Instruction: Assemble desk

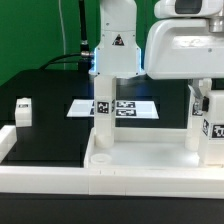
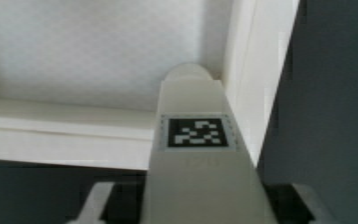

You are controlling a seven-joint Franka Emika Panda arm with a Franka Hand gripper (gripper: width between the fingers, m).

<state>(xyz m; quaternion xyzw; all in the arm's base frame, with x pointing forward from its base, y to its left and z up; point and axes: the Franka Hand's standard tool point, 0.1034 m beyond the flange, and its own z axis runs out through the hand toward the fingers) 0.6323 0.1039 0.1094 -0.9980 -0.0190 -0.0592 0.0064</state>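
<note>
The white desk tabletop (image 1: 140, 172) lies rim-up at the front of the exterior view. One white leg (image 1: 101, 120) stands upright at its back corner, on the exterior view's left. My gripper (image 1: 101, 76) comes down over a second leg's top and is shut on it. In the wrist view this leg (image 2: 199, 120) runs out between my fingers (image 2: 115, 202), its marker facing the camera, and its far end sits in the tabletop's corner (image 2: 87, 70). My gripper (image 2: 197, 205) has its dark pads against both sides of the leg. This second leg (image 1: 197, 122) stands upright on the exterior view's right.
A loose white leg (image 1: 23, 110) lies on the black table at the exterior view's left. The marker board (image 1: 128, 107) lies flat behind the tabletop. A white rail (image 1: 6, 140) runs along the left edge. The arm's body (image 1: 185, 50) fills the upper right.
</note>
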